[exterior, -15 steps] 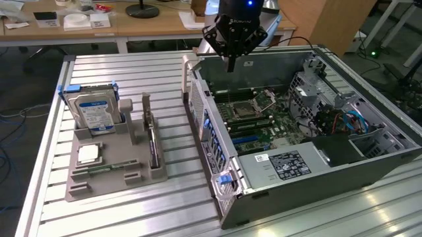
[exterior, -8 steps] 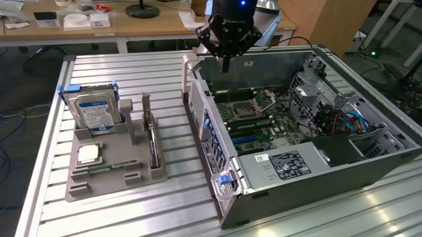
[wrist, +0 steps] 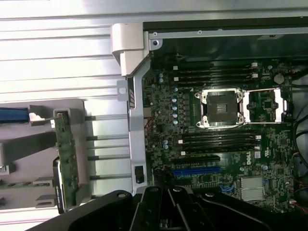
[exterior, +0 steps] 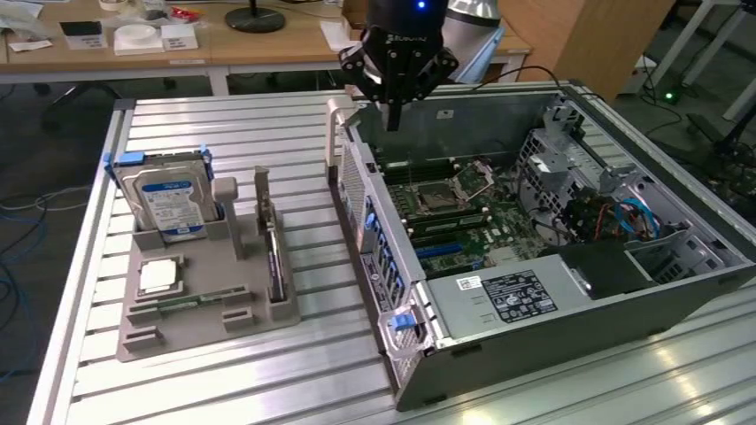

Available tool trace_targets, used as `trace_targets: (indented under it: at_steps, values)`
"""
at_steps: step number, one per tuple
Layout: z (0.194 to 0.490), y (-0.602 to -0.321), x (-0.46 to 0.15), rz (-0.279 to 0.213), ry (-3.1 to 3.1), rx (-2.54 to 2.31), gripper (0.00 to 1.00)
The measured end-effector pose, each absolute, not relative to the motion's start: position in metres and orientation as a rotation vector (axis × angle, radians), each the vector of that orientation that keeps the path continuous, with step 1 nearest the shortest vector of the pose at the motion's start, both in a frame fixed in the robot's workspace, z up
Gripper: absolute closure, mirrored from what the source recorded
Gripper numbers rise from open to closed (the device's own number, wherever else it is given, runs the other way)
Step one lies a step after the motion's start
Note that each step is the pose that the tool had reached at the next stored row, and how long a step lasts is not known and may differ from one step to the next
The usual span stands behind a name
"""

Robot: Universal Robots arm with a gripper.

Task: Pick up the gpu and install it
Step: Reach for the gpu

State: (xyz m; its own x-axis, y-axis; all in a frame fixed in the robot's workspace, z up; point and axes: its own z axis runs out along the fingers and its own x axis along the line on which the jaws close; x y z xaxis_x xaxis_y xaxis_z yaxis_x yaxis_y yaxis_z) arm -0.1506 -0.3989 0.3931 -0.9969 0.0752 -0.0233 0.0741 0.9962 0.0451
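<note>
**Q:** Nearest on the desk (exterior: pixel 236 390), where is the gpu?
**A:** The gpu (exterior: pixel 273 252) stands on edge in the grey holder (exterior: pixel 177 332), at nine o'clock from the open computer case (exterior: pixel 614 314) (untouched).
**Q:** Farther back?
**A:** The gripper (exterior: pixel 394 122) hangs at the case's twelve o'clock end, fingers closed on nothing.

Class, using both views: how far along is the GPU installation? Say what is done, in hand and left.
Done: nothing yet; the gpu stands on edge in the grey holder, untouched. In hand: the gripper hangs above the open computer case, carrying no card. Left: pick-up and install; the blue slot on the motherboard is bare.
</note>
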Motion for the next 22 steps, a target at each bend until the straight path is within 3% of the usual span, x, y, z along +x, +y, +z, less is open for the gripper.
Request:
trace_targets:
  at_steps: [22]
  values:
    - [0.393,-0.399,-0.188,0.069,3.114,0.117,0.89]
